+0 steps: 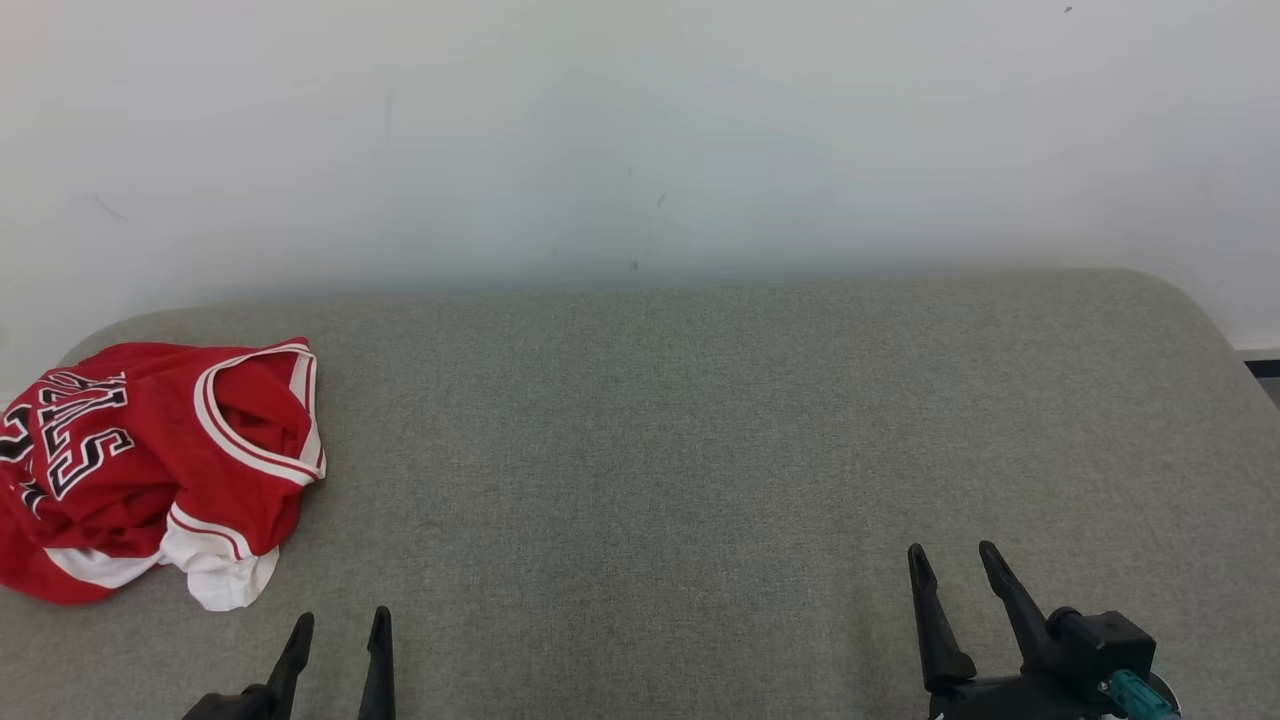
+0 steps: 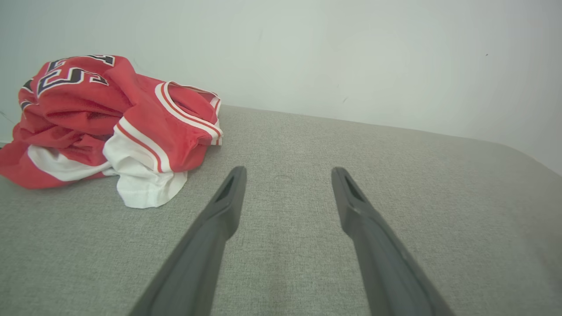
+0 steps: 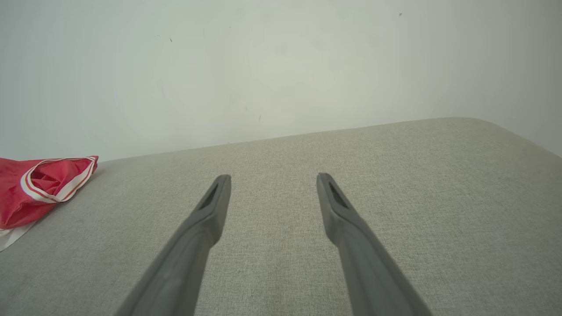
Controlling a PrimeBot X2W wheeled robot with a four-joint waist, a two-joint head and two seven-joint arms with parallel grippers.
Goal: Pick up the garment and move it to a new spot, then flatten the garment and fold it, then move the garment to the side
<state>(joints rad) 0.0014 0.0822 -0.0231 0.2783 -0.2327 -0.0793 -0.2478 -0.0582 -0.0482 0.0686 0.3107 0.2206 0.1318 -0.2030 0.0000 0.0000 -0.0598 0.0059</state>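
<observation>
In the head view, a crumpled red garment [image 1: 150, 460] with white trim and black lettering is seen lying at the far left of a grey surface [image 1: 700, 450], which is backed by a white wall [image 1: 640, 130]. The left gripper [image 1: 342, 618] is seen at the lower left, near the garment's white hem but apart from it, its two dark fingers [image 1: 378, 660] spread and nothing held between them. The right gripper [image 1: 950, 548] is seen at the lower right, well apart from the garment, likewise parted and empty

In the left wrist view, the garment is shown bunched in a heap at the upper left, a striped opening turned upward; the fingers are held wide apart over bare fabric to its right, with no contact made

In the right wrist view, part of the garment is cut off by the left edge; the fingers are spread wide above the bare surface, and nothing is gripped
</observation>
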